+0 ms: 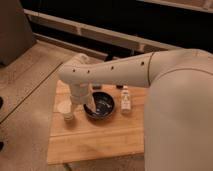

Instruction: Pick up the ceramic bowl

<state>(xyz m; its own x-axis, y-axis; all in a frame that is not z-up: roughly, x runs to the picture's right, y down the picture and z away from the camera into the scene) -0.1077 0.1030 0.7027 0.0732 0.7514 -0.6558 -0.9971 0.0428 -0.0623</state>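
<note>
We list, near to far:
- Surface [100, 142]: pale wood, bare at the front.
- Cup [65, 108]: white, left of the bowl.
- Bowl [104, 106]: dark, glossy, mid-surface between cup and bottle.
- Claw [90, 107]: in the air, well above the height of the bowl's rim; fingers apart, part open.
- Bottle [125, 100]: white, upright, just right of the bowl.

I see the round, glossy dark ceramic bowl [103, 107] on the pale wooden tabletop [100, 142]. The small white cup [65, 108] stands left of the bowl and the small white bottle [125, 99] right of it. My gripper [90, 106] is in the air, well above the height of the bowl's rim.
</note>
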